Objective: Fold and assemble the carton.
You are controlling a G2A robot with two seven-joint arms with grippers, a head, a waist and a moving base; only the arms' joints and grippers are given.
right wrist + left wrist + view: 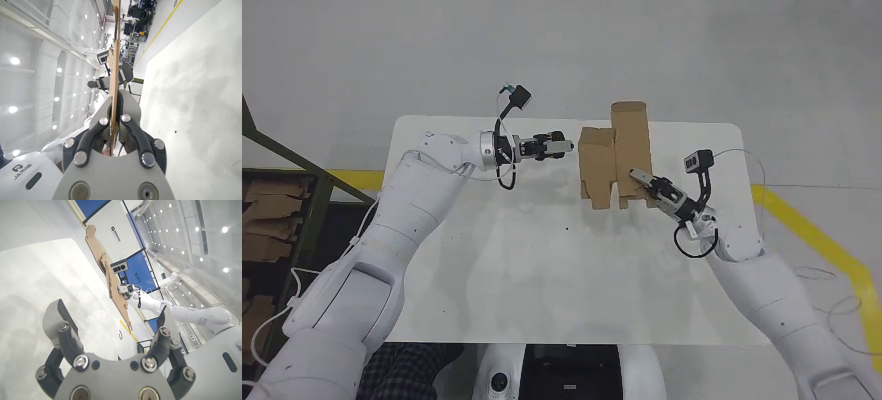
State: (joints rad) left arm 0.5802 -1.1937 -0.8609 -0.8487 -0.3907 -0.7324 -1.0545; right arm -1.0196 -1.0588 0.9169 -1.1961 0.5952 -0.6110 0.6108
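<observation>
Carton (612, 150), not yet folded into a box, is held up over the far edge of the table (492, 280) as a flat sheet, probably so both faces stay reachable for creasing. Right gripper (114, 106) pinches the carton's lower edge between its fingers, serving as the anchor. Left gripper (560, 146) sits just beside the carton's opposite edge, fingers spread and empty, seemingly placed to take that side.

The carton (600, 165) was a flat, unfolded brown cardboard sheet with flaps, over the far edge of the table (542, 260), pinched by the right end effector (638, 176).
</observation>
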